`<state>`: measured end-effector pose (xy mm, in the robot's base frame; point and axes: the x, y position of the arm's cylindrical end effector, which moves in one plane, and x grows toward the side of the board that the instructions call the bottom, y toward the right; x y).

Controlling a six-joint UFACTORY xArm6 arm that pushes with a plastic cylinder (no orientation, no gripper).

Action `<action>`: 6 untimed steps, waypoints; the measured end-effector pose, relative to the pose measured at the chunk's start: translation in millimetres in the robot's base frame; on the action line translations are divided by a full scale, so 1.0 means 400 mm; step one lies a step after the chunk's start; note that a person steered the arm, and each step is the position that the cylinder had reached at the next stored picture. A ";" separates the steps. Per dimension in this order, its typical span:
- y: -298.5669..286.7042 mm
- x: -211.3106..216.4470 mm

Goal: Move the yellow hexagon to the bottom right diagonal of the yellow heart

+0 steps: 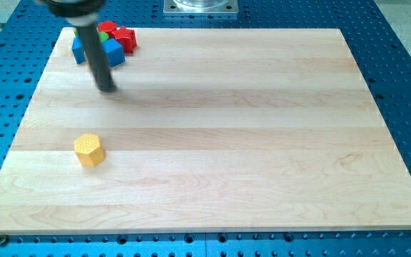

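Observation:
The yellow hexagon [89, 149] lies on the wooden board [212, 143] at the view's left, below the middle. My tip [107, 89] rests on the board above and a little right of it, well apart. A sliver of yellow, likely the heart, shows behind the rod. At the view's top left sits a tight cluster: a blue block [112, 52], a red block [123, 36] and a green block [103, 34], partly hidden behind the rod.
The board lies on a blue perforated table [405, 64]. A grey metal base [200, 7] stands at the view's top centre.

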<state>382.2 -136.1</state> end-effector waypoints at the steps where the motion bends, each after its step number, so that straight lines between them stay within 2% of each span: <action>1: 0.144 0.240; 2: -0.078 0.429; 3: -0.210 0.233; 4: -0.143 0.198; 5: -0.206 0.228; 6: -0.193 0.366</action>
